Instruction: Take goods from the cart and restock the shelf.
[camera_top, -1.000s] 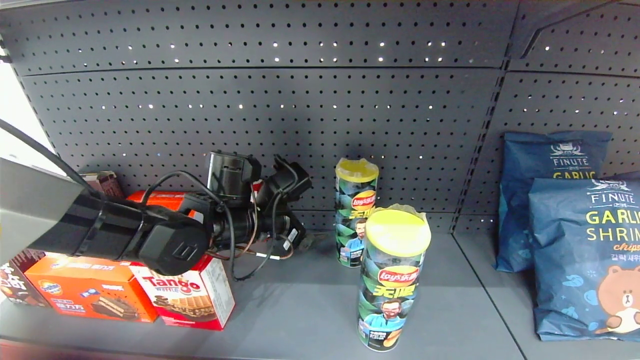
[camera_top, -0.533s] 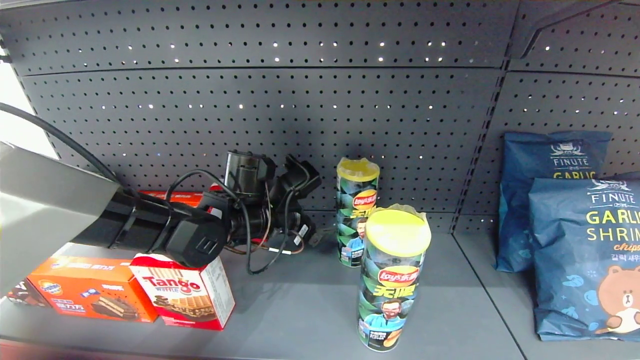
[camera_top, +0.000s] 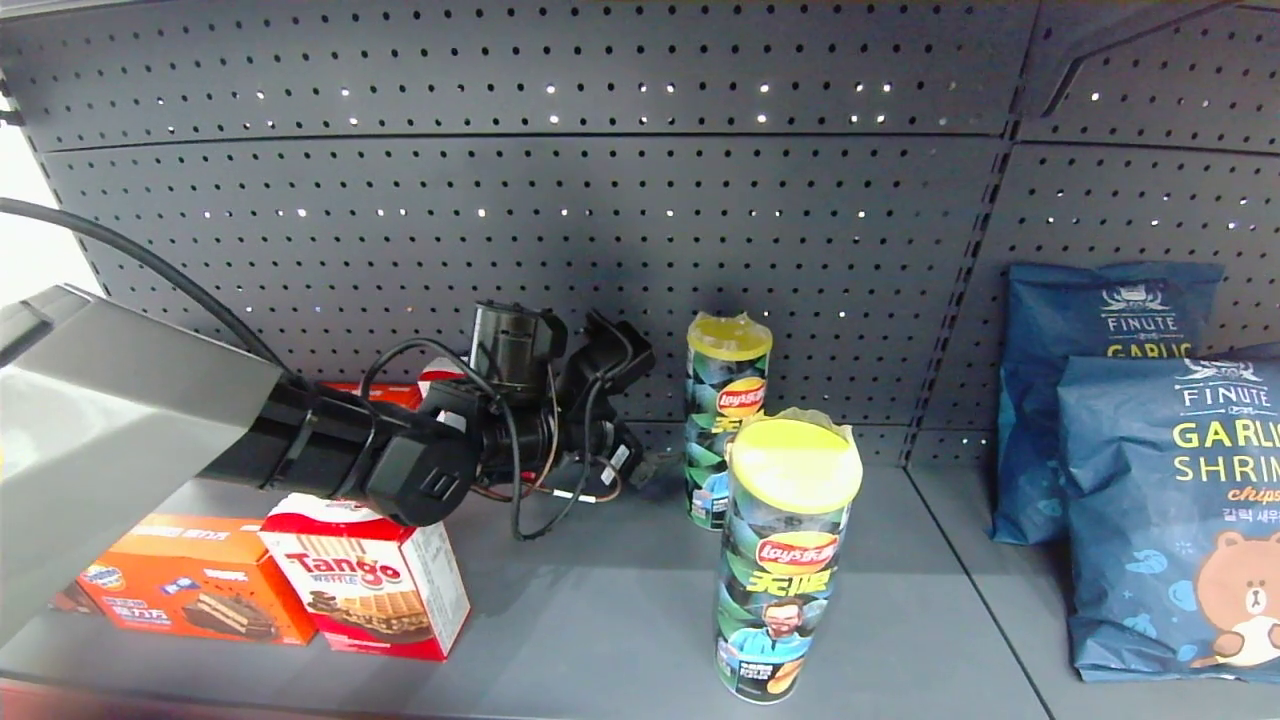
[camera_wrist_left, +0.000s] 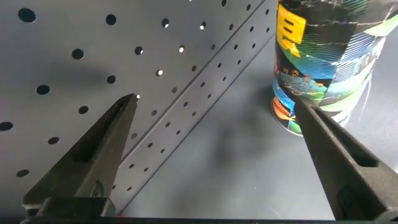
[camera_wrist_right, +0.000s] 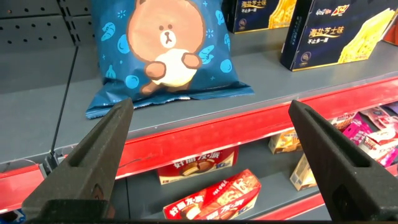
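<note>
Two chip cans with yellow lids stand on the grey shelf (camera_top: 600, 620): a back can (camera_top: 727, 420) near the pegboard and a front can (camera_top: 787, 560) closer to the edge. My left gripper (camera_top: 640, 462) lies low at the back of the shelf, just left of the back can. In the left wrist view the left gripper (camera_wrist_left: 214, 102) is open and empty, and one finger (camera_wrist_left: 329, 149) lies close against the base of the back can (camera_wrist_left: 323, 56). My right gripper (camera_wrist_right: 211, 106) is open and empty, facing lower shelves.
A red wafer box (camera_top: 370, 590) and an orange cake box (camera_top: 185, 590) sit under my left arm at the shelf's left front. Blue shrimp-chip bags (camera_top: 1170, 510) fill the right bay. In the right wrist view a blue bear bag (camera_wrist_right: 165, 50) lies above a red shelf edge (camera_wrist_right: 249, 134).
My left arm has slid right along the back of the shelf toward the back can. That can has shifted slightly right. The front can has stayed put.
</note>
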